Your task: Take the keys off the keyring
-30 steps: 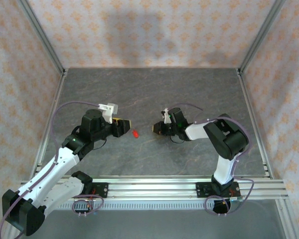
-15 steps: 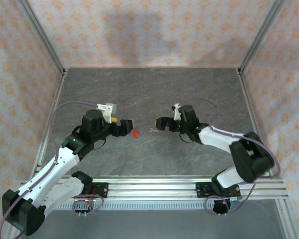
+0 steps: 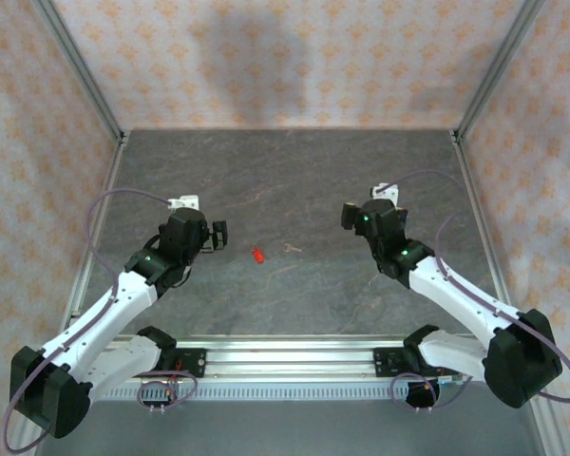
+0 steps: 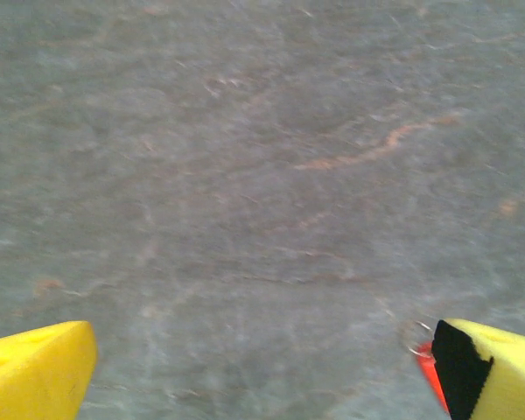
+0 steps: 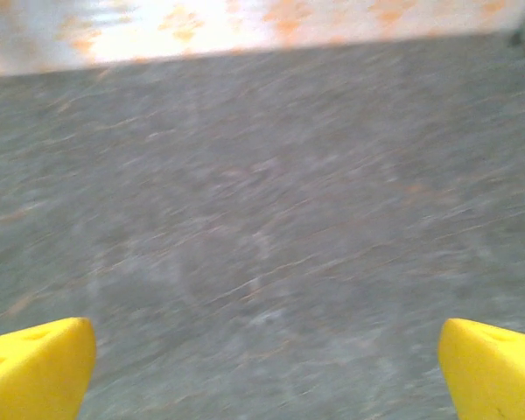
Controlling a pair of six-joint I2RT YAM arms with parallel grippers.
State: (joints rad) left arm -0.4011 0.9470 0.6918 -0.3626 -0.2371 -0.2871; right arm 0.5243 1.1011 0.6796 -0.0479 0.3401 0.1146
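Observation:
A small red keyring tag lies on the grey table [image 3: 285,180] near the middle, apart from both arms. In the left wrist view the red tag [image 4: 430,374] peeks out beside my right fingertip [image 4: 499,367], with a thin wire keyring [image 4: 417,337] at its end. A small silvery key-like piece [image 3: 292,249] lies just right of the red one. My left gripper [image 3: 219,235] [image 4: 262,376] stands open to the left of them, with nothing between its fingers. My right gripper [image 3: 347,217] [image 5: 262,367] is open too, up and to the right, over bare table.
Metal frame posts [image 3: 85,85] and patterned walls [image 3: 285,57] close in the table on three sides. A rail [image 3: 294,356] runs along the near edge by the arm bases.
Both grippers have opened and drawn back from the middle, left arm leftward, right arm rightward. The silvery piece now lies on the table, apart from the red tag.

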